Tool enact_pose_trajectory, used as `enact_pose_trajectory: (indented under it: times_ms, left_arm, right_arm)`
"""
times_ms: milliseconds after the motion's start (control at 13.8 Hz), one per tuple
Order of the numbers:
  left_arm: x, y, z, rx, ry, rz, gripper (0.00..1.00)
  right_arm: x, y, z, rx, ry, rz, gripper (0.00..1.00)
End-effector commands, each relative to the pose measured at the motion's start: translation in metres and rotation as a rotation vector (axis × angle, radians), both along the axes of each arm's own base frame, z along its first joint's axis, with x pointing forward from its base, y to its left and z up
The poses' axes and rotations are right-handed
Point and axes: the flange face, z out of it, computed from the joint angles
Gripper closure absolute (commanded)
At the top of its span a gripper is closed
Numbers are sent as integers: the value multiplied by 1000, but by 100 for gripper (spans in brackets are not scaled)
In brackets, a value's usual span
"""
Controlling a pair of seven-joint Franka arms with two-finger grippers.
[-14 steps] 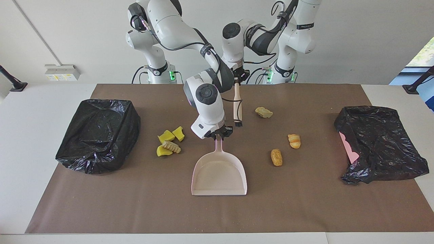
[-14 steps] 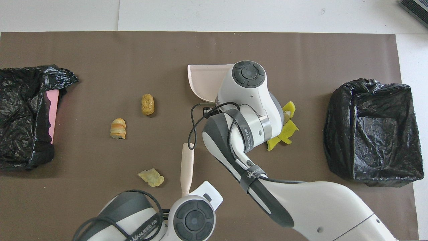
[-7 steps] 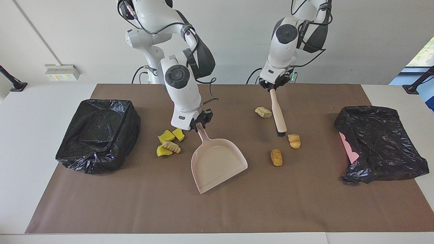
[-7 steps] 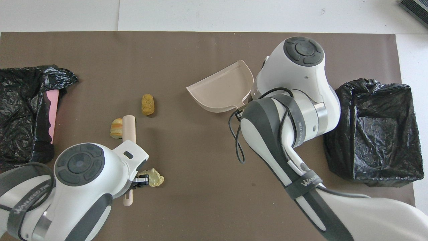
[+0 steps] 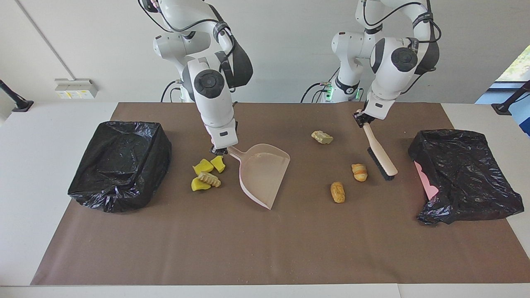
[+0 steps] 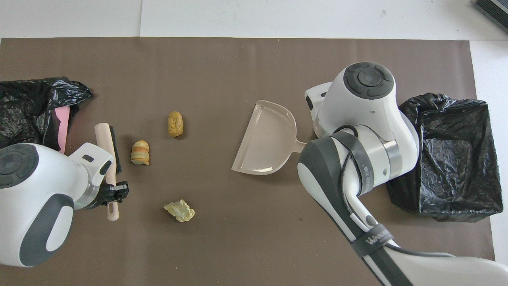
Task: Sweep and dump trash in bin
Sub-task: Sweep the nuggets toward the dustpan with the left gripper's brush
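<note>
Left gripper (image 5: pixel 361 117) is clamped on the handle of a brush (image 5: pixel 380 156), whose bristle end slants down just beside a striped bread lump (image 5: pixel 359 172). A brown lump (image 5: pixel 337 192) lies near that one, toward the dustpan; a pale crinkled piece (image 5: pixel 321 137) sits apart, toward the robots. Right gripper (image 5: pixel 219 149) is clamped on the handle of the dustpan (image 5: pixel 262 171), which is tilted on one edge. Yellow chunks (image 5: pixel 203 167) and a ridged beige piece (image 5: pixel 209 179) lie clustered just beside that gripper, toward a black-bagged bin (image 5: pixel 120 164). A second black bag (image 5: pixel 463 176) lies near the brush.
</note>
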Motion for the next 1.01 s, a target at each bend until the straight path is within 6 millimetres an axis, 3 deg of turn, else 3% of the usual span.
enact_pose_trajectory:
  times_ms: [0, 289, 434, 723, 940]
  left_arm:
    - [14, -8, -51, 1, 12, -83, 100]
    - [28, -15, -70, -19, -15, -173, 100]
    - [29, -25, -73, -37, -27, -213, 100]
    - [21, -59, -70, -89, -26, -312, 100]
    - [12, -85, -69, -115, -24, -412, 100]
  right_arm:
    - [-35, 4, -14, 15, -87, 121, 100]
    - [-39, 19, -35, 29, -121, 110, 100]
    - [-43, 43, -48, 36, -143, 95, 100]
    - [-42, 45, -48, 40, -153, 84, 100]
    - [-52, 45, -50, 19, -84, 56, 100]
